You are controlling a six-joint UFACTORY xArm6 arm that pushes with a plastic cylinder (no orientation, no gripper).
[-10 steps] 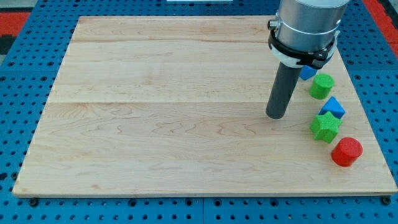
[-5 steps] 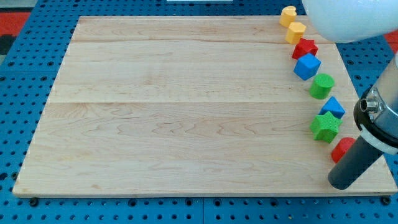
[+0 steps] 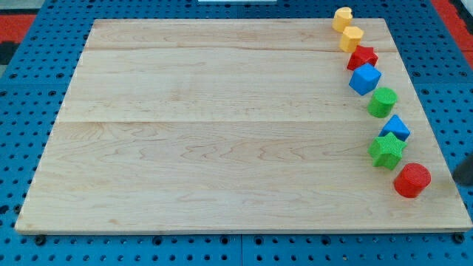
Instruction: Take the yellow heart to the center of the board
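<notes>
Two yellow blocks sit at the board's top right corner. The upper one (image 3: 342,18) looks like the yellow heart; the other yellow block (image 3: 352,37) lies just below it, and its shape is unclear. Only a dark sliver of my rod shows at the view's right edge. My tip (image 3: 458,179) is off the board, right of the red cylinder (image 3: 412,180) and far below the yellow heart. It touches no block.
A curved line of blocks runs down the wooden board's (image 3: 222,133) right side: red star (image 3: 362,58), blue cube (image 3: 364,78), green cylinder (image 3: 383,102), blue triangular block (image 3: 397,127), green star (image 3: 386,150), then the red cylinder. A blue pegboard surrounds the board.
My rod has swept from the board's right middle down to the lower right and then almost out of view at the right edge. No block has moved.
</notes>
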